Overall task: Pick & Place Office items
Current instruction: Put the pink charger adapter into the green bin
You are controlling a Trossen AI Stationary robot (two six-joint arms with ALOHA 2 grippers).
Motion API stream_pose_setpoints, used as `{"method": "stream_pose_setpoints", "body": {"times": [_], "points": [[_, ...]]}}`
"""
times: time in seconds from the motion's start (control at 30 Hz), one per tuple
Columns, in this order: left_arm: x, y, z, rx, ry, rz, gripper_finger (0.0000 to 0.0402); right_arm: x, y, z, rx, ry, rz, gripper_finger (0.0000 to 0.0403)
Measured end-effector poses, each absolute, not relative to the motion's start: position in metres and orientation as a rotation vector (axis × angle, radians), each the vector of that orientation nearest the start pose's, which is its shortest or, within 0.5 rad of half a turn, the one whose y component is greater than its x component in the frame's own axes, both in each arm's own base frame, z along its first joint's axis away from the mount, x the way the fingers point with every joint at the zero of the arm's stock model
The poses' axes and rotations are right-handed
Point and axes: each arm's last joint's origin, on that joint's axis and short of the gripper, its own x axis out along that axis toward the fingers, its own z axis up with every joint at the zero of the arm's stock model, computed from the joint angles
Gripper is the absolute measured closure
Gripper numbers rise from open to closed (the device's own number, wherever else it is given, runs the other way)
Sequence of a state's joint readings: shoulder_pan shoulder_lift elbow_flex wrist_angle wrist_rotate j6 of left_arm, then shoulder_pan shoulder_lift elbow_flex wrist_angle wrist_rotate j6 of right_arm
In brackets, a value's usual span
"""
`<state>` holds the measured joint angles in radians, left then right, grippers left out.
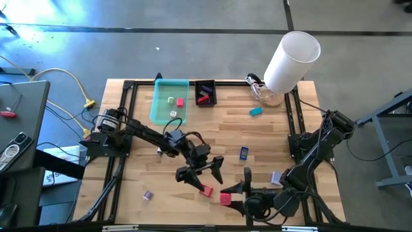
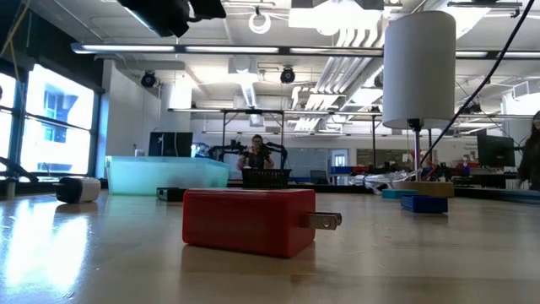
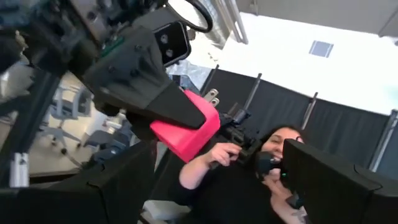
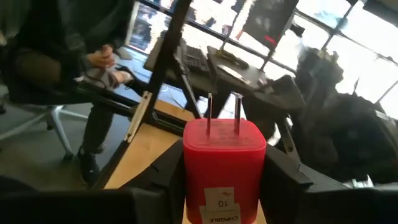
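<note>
My right gripper is near the table's front edge, shut on a red plug-in charger block. The block also shows in the left wrist view. A second red charger block lies on its side on the table, its prongs level. My left gripper is open and empty just behind that second block, fingers spread. Other small pieces lie on the wood: blue, teal, purple and a small purple one. My right gripper pinches the red block's two opposite side faces between its two fingers. The fingers come about level from the table's right side. The block's two prongs point up, crosswise to the fingers. It shows clear of the table in the left wrist view.
A teal tray with a few small pieces and a black basket stand at the far edge. A tall white cylinder stands at the far right. Black frame rails run along both sides. A person sits beyond the near edge.
</note>
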<state>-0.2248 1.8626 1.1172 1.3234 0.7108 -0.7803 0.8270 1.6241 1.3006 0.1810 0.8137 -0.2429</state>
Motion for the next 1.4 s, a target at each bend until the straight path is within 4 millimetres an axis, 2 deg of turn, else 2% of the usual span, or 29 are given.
{"method": "stream_pose_setpoints", "body": {"times": [0.23, 0.4, 0.63, 0.8, 0.97, 1.17, 1.27, 1.4], "points": [[0.381, -0.103, 0.28, -0.492, -0.21, -1.024, 0.0062, 0.253, 0.267, 0.333, -0.287, 0.101, -0.133, 0.0266], [0.39, -0.099, 0.269, -0.407, -0.195, -0.824, 0.0062, 0.254, 0.266, 0.331, -0.188, 0.109, -0.14, 0.0266], [0.394, -0.106, 0.26, -0.155, -0.226, -0.658, 0.0062, 0.259, 0.256, 0.319, -0.061, 0.176, -0.202, 0.0266], [0.391, -0.12, 0.258, 0.034, -0.266, -0.555, 0.0062, 0.258, 0.255, 0.315, 0.008, 0.188, -0.23, 0.0266], [0.387, -0.139, 0.253, 0.319, -0.249, -0.279, 0.0062, 0.257, 0.254, 0.313, 0.069, 0.195, -0.24, 0.0266], [0.371, -0.171, 0.255, 0.673, -0.199, 0.046, 0.0062, 0.255, 0.252, 0.307, 0.14, 0.221, -0.276, 0.0266], [0.363, -0.185, 0.257, 0.804, -0.194, 0.106, 0.0062, 0.254, 0.249, 0.303, 0.182, 0.234, -0.304, 0.0266], [0.356, -0.194, 0.26, 0.893, -0.204, 0.144, 0.0062, 0.259, 0.242, 0.301, 0.249, 0.235, -0.336, 0.0266]]}}
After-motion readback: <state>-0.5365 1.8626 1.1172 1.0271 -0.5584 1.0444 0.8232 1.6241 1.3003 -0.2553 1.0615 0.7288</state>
